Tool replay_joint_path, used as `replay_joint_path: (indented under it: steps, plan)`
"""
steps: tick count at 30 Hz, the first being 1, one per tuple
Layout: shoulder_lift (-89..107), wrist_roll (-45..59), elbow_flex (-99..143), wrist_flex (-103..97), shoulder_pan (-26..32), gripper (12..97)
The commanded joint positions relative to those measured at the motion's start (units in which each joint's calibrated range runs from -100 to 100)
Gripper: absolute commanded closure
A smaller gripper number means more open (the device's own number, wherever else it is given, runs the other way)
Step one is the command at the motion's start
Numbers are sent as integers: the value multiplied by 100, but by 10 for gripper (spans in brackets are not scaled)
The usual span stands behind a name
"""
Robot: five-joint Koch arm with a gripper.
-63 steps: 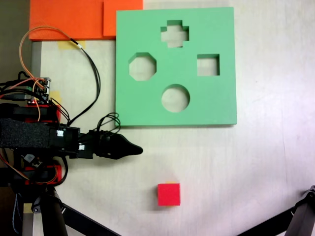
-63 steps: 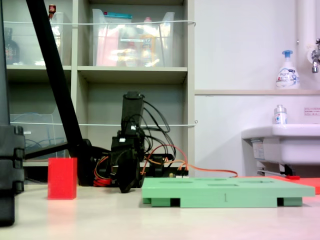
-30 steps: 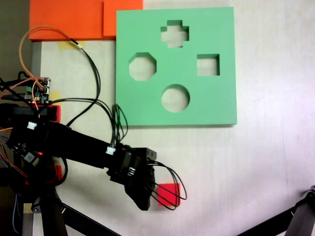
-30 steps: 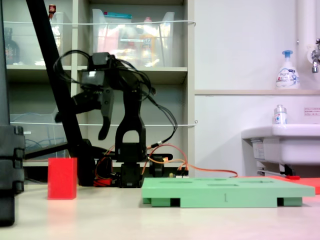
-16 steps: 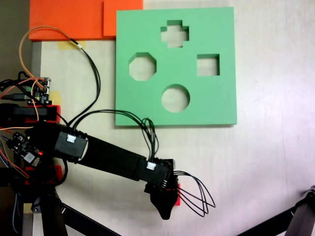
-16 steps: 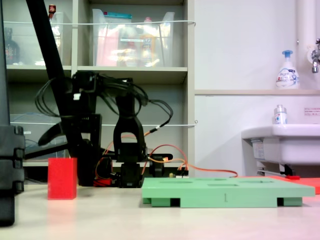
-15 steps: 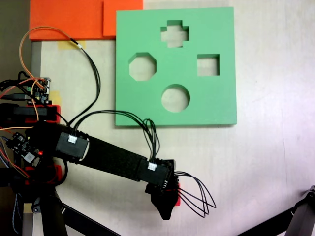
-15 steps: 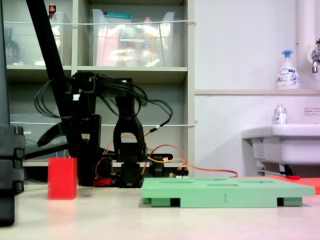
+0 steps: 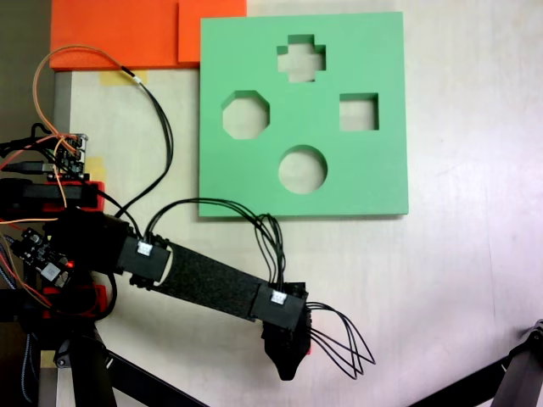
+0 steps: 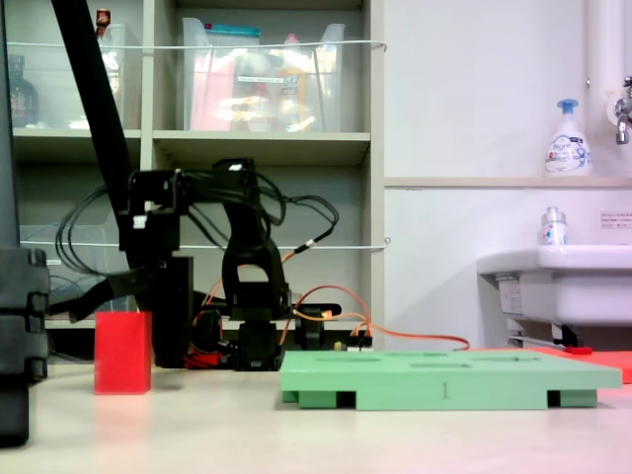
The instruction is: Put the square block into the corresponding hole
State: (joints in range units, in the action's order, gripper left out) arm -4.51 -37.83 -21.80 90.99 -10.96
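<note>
Camera one: fixed above, looking straight down on the pale table (image 9: 458,280). Wide enough to take in the whole green foam board (image 9: 303,114) above the gripper (image 9: 288,360), the orange slabs (image 9: 127,30) at the top edge, and the arm's base at the left edge.

Camera two: fixed at tabletop height, looking level across the table (image 10: 296,434) toward shelving (image 10: 257,148) and a sink (image 10: 558,281). Set low and near the surface; board (image 10: 449,380) seen edge-on, right of the gripper (image 10: 148,326).

Shared: arm, board, and red square block (image 10: 123,353), which stands just left of the gripper in the level view; from above only a red sliver (image 9: 309,328) of it shows at the gripper's right side.
</note>
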Motion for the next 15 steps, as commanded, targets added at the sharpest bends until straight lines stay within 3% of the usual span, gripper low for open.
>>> replay_joint_path:
  steps: [1, 9, 15]
  plan:
    - [46, 34, -222, 5, -5, 370]
    - [46, 29, -163, 15, -5, 620]
    - [60, 15, -43, 53, 15, 628]
